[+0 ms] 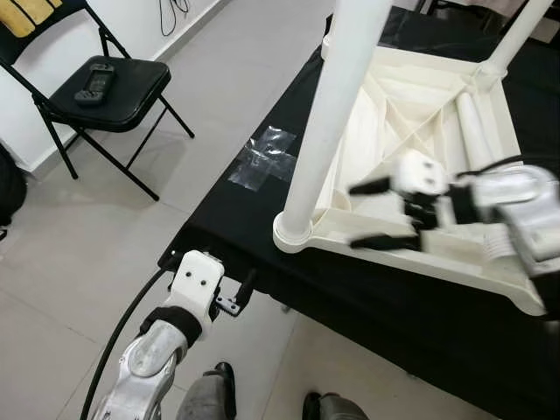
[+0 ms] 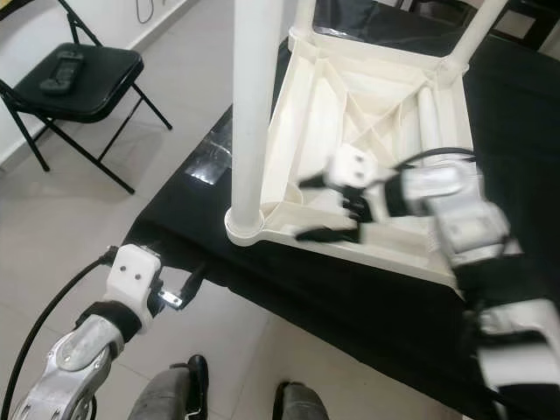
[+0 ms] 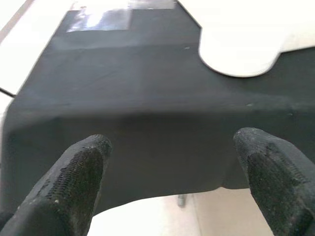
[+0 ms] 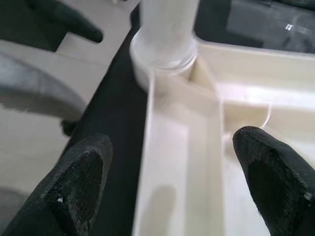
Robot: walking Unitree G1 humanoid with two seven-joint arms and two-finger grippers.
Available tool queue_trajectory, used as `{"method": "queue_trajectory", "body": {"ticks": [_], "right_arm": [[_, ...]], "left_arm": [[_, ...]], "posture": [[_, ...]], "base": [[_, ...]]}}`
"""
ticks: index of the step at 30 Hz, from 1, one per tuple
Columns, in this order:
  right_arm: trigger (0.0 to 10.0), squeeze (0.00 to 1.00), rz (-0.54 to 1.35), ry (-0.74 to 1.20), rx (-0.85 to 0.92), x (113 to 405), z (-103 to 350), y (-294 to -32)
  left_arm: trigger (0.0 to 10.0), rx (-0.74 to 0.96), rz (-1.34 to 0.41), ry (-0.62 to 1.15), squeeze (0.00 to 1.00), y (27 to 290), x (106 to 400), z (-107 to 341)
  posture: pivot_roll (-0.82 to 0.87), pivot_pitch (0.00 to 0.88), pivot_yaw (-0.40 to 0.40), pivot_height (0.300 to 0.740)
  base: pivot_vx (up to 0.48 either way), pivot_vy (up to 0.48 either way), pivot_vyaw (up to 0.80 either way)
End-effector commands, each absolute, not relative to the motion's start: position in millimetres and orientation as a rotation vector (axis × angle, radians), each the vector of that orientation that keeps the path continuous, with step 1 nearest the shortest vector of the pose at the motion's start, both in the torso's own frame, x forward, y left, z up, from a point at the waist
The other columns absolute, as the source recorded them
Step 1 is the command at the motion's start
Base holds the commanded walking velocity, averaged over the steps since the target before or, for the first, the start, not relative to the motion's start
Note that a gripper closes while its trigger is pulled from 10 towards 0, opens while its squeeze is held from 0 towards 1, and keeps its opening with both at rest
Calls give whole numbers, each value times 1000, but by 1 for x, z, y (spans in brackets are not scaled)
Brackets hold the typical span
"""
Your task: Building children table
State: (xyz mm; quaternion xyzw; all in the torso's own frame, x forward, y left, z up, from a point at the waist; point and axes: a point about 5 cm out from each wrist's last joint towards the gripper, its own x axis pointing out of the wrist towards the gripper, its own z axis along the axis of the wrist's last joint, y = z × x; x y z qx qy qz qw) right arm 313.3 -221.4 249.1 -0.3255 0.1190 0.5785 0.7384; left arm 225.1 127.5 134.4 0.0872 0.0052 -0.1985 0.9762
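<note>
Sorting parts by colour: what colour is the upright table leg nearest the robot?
White, like the tabletop it stands in; the table leg shows best in the left eye view.

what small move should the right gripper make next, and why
Probably ease the right gripper forward toward the upright white plastic leg. Its fingers are open and empty above the upturned white plastic tabletop, and the leg stands in the near corner socket just ahead.

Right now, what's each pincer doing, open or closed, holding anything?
Left pincer: open, empty, by the black-covered table's edge.
Right pincer: open, empty, over the upturned white table.
</note>
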Motion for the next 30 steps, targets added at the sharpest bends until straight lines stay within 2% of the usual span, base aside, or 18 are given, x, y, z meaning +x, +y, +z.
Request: {"method": "queue_trajectory", "body": {"ticks": [1,4,11,12,15,21,22,23,30], "right_arm": [[10000,0,1304,261,-698,310,247,-221],[10000,0,1319,347,-732,304,240,-234],[10000,0,1319,407,-747,300,232,-238],[10000,0,1226,464,-804,307,221,-244],[10000,0,1143,511,-856,313,211,-250],[10000,0,1080,552,-900,314,205,-256],[4471,0,1058,554,-909,316,205,-257],[0,0,1046,556,-917,317,205,-258],[0,0,1050,536,-900,317,204,-256]], "left_arm": [[10000,170,-425,22,0,126,221,132],[10000,178,-427,24,0,126,222,131],[10000,181,-432,23,0,125,222,131],[10000,184,-436,22,0,125,222,132],[10000,185,-438,22,0,125,222,132],[10000,186,-440,21,0,125,222,132],[10000,186,-440,21,0,125,222,132],[10000,186,-440,21,0,125,222,132],[10000,187,-440,19,0,124,223,133]], "posture": [[92,243,-97,740],[84,244,-96,740],[81,244,-93,740],[81,243,-90,740],[80,243,-88,740],[78,245,-88,740],[77,246,-89,740],[77,246,-89,740],[72,244,-95,740]], "base": [[0,0,0],[0,0,0],[0,0,0],[0,0,0],[0,0,0],[0,0,0],[0,0,0],[0,0,0],[0,0,0]]}}
